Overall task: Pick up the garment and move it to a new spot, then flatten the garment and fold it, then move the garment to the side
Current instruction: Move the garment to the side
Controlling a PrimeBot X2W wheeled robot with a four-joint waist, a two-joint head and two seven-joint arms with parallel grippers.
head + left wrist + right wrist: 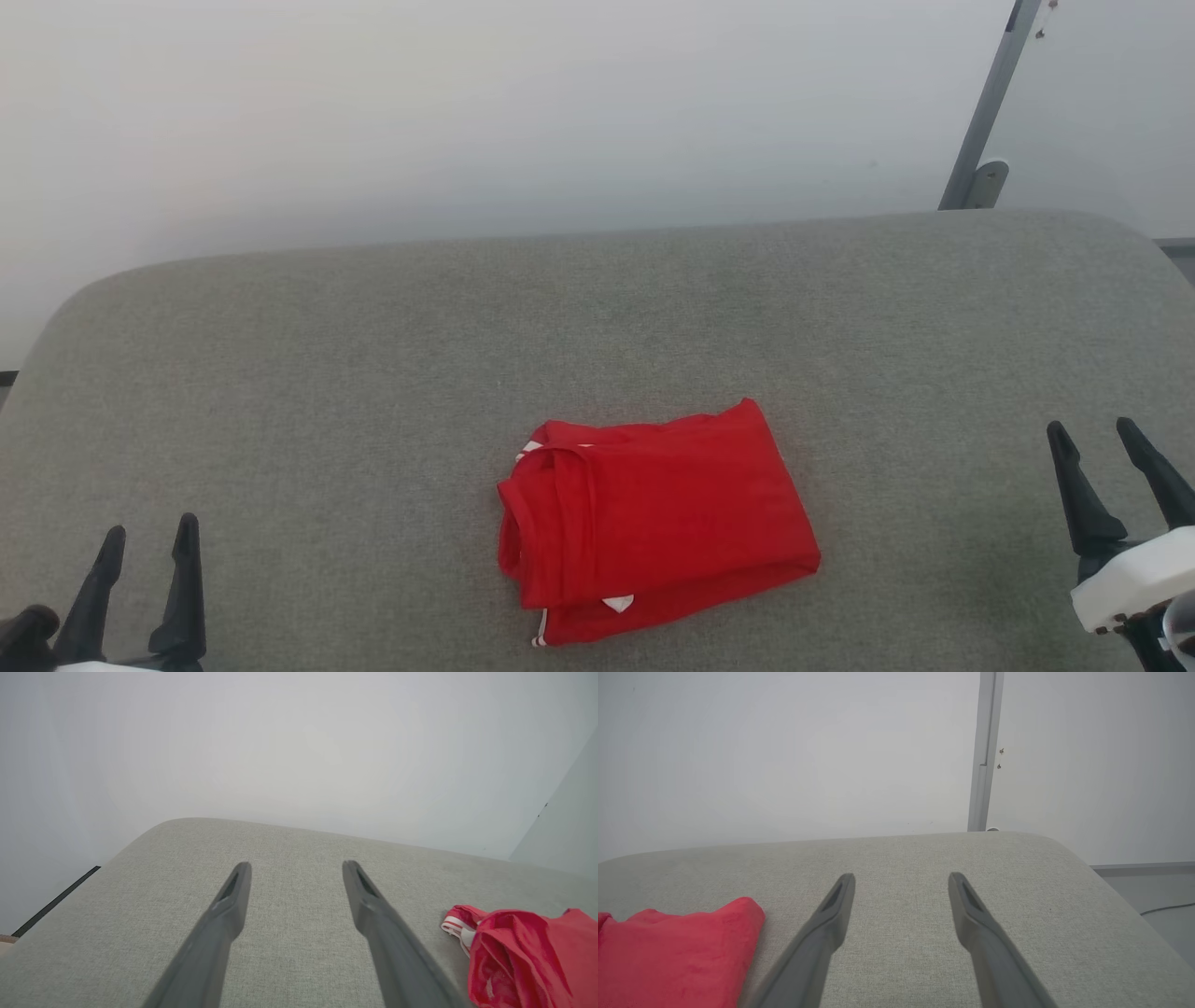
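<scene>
Garment (653, 523): red, folded on grey cushion (373, 373); striped trim (453, 926) clearest in left wrist view. Left gripper (151, 525), right gripper (1090, 426): jaws wide apart, empty.

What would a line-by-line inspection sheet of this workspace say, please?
Surface: grey fabric-covered surface with rounded far corners, no visible stains.
Job's things: red garment lies folded in a compact rectangle near the front middle, with white trim peeking out at its left and near edges.
Clutter: nothing seen.
Grippers: left gripper open at the near left; right gripper open at the near right; both are apart from the garment and hold nothing.
Cables: one thin dark cable on the floor beyond the surface's right end.
Surroundings: plain pale wall; grey metal post behind the far right corner.
</scene>
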